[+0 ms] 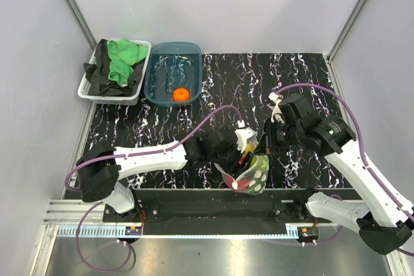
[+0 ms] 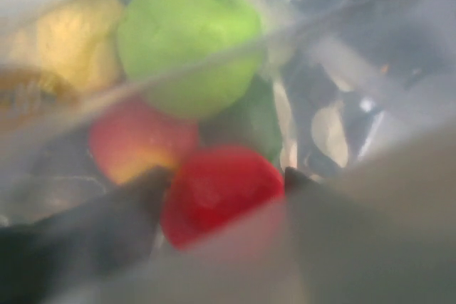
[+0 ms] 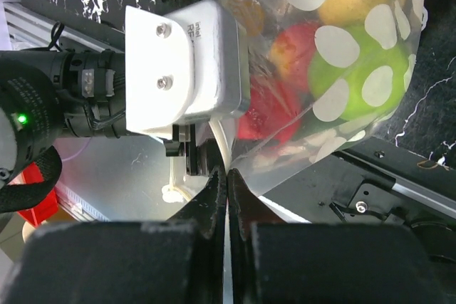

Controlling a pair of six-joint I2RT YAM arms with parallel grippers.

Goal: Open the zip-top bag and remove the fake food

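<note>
The zip-top bag (image 1: 257,176), clear with white dots, hangs open at the table's front edge with fake food inside. My left gripper (image 1: 248,154) reaches into its mouth. In the left wrist view its fingers (image 2: 114,218) stand on both sides of a red fruit (image 2: 221,194) and touch it. Beyond it lie a lime green fruit (image 2: 189,33), a yellow one (image 2: 71,40), a peach-red one (image 2: 135,140) and a dark green one (image 2: 253,122). My right gripper (image 3: 228,176) is shut on the bag's rim (image 3: 285,169) and holds it up. An orange fruit (image 1: 181,94) lies in the teal tub (image 1: 158,53).
A white basket (image 1: 87,92) with green and black cloths stands at the back left beside the tub. The bag hangs over the black front rail (image 1: 213,208). The left arm's white wrist housing (image 3: 189,62) is close to the right gripper.
</note>
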